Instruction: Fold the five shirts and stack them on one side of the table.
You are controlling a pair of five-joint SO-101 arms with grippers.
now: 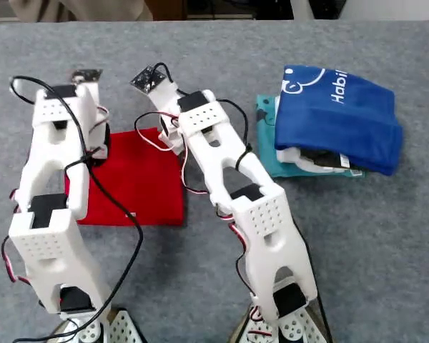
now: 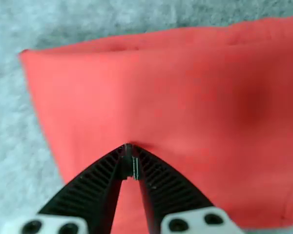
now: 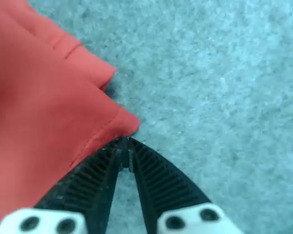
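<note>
Bright, even, diffuse light from overhead covers the grey counter (image 1: 386, 250), leaving soft, faint shadows beside the white arms (image 1: 229, 153) and a small dark shadow under the edge of the red shirt (image 3: 39, 107) in the right wrist view.

Robot lab setup: grey felt table (image 1: 386, 243), two white arms (image 1: 232, 164).

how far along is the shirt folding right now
Done: a stack sits at one side, blue shirt on top, teal shirt lowest, layers between unclear. In hand: left gripper shut on nothing, right gripper shut on the red shirt. Left: finishing it and stacking it.
</note>
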